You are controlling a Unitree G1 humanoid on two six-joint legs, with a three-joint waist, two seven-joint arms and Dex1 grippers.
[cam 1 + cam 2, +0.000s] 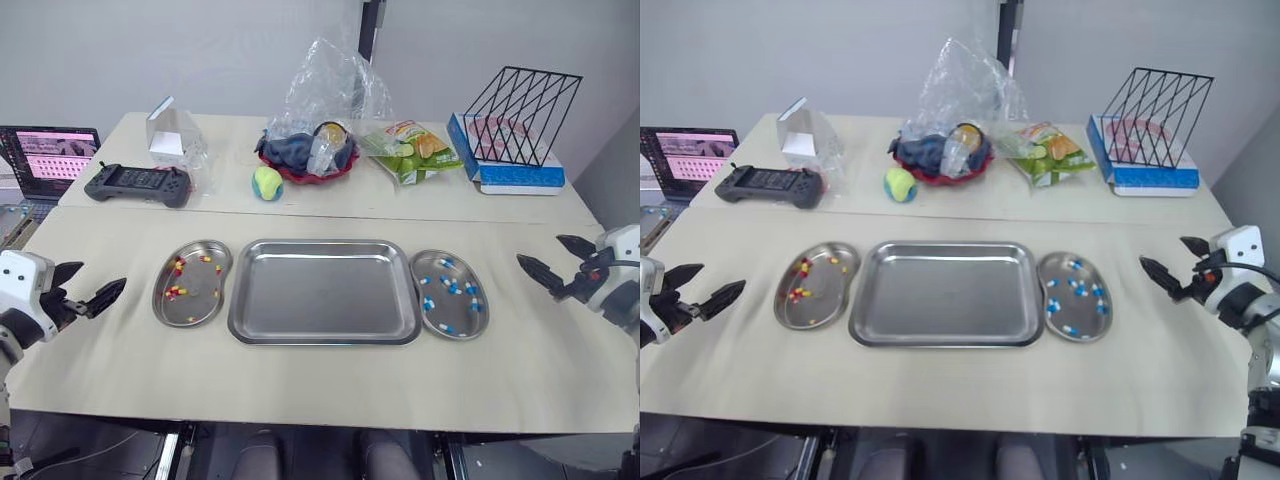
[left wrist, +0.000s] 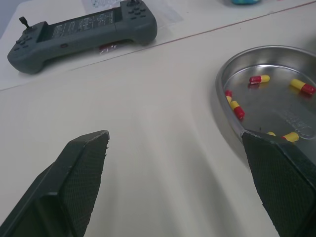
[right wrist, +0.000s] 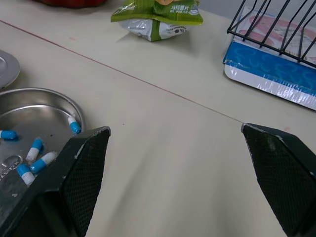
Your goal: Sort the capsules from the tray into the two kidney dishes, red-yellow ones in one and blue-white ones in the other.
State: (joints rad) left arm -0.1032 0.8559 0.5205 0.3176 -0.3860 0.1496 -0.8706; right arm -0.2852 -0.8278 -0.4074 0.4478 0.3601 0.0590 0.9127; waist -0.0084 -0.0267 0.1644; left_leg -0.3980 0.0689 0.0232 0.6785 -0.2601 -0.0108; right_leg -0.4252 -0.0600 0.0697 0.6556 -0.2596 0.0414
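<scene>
Two kidney dishes flank a rectangular steel tray [image 1: 320, 292] that lies in the middle of the pale table [image 1: 300, 385], its shiny floor bare. One kidney dish [image 1: 195, 285], on the robot's left and just beside the tray, holds the red-yellow capsules [image 1: 176, 292], scattered loosely over its bottom. The other kidney dish [image 1: 455, 312], just beside the tray on the right, holds the blue-white capsules [image 1: 451, 286], likewise spread about. The left gripper [image 1: 100, 276] hangs over the table's left part, well apart from the nearer dish, its two black fingers spread wide and grasping nothing. In the left wrist view those fingers [image 2: 81, 173] stand far apart above the bare tabletop, with the rim of the red-yellow dish just past one of them. The right gripper [image 1: 540, 249] hangs over the right part of the table, also released, fingers splayed and empty, at some distance from the blue-white dish. On the far half of the table lie a dark game controller [image 1: 138, 184], a tennis ball [image 1: 267, 183], a red bowl [image 1: 308, 165] under crumpled clear plastic, a green snack packet [image 1: 410, 150], and a black wire rack [image 1: 520, 110] standing on a blue-and-white box [image 1: 505, 175]. A laptop [image 1: 48, 155] with a lit screen sits beyond the table's left edge.
</scene>
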